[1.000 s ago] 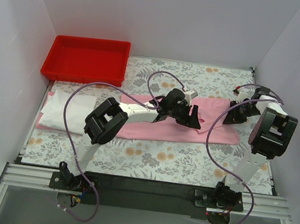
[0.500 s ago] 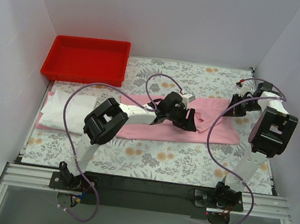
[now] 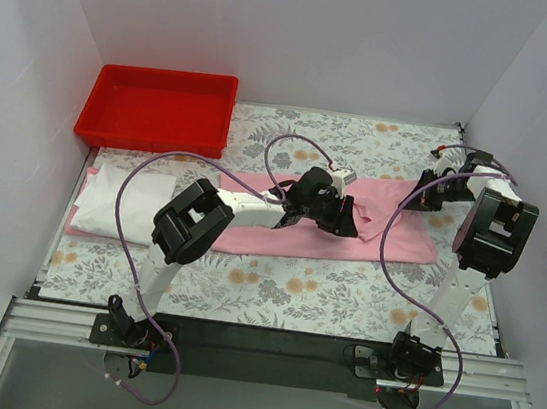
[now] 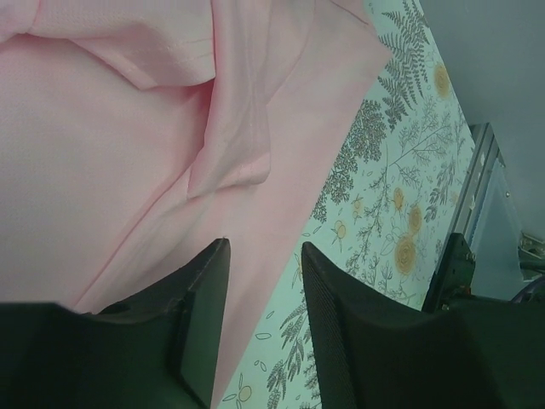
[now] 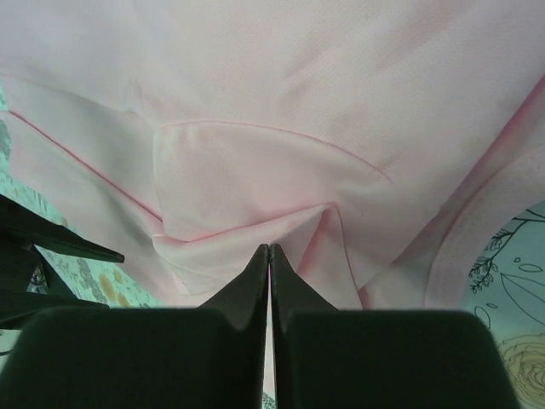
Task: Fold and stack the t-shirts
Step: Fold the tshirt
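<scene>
red tray | far left corner || grey floral tablecloth | spread over table

From above and behind the arm bases we look down on the whole tablecloth, far enough off to take in the pink shirt from end to end. From each wrist we look close along the fingers. Past the left gripper, fingers parted, we see shirt ahead and tablecloth to their right; past the right gripper, fingers pressed together, the same shirt bunched at their tips.
</scene>
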